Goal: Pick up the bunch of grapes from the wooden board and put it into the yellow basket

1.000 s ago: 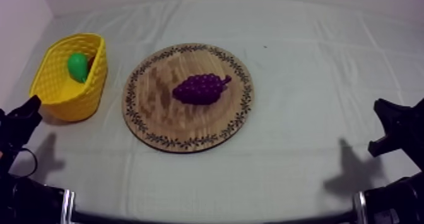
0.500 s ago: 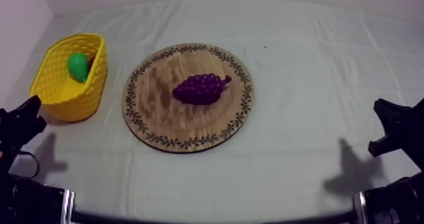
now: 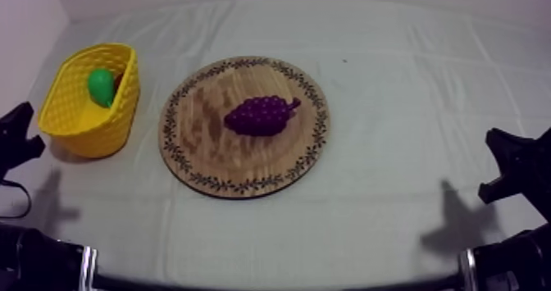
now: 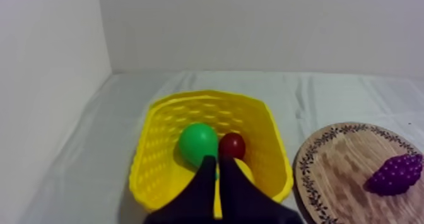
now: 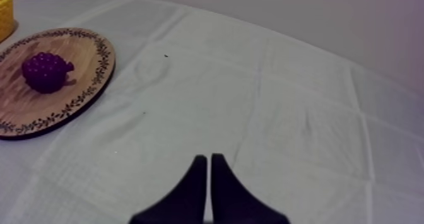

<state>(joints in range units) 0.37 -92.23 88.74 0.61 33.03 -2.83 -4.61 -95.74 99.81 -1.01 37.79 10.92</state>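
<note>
The bunch of grapes point(image 3: 261, 115) lies in the middle of the wooden board point(image 3: 205, 163), stem toward two o'clock. The yellow basket point(image 3: 82, 126), at the board's nine o'clock, holds a pear point(image 3: 101, 86) and a small red fruit point(image 4: 231, 145). The left jaws, pressed together, hover at the basket's eight o'clock. The right jaws, also pressed together, sit over bare counter point(image 3: 393, 106), well off at the board's three o'clock.

Dim, purplish light, perhaps overhead, soft shadows on cloth point(image 3: 393, 147)
</note>
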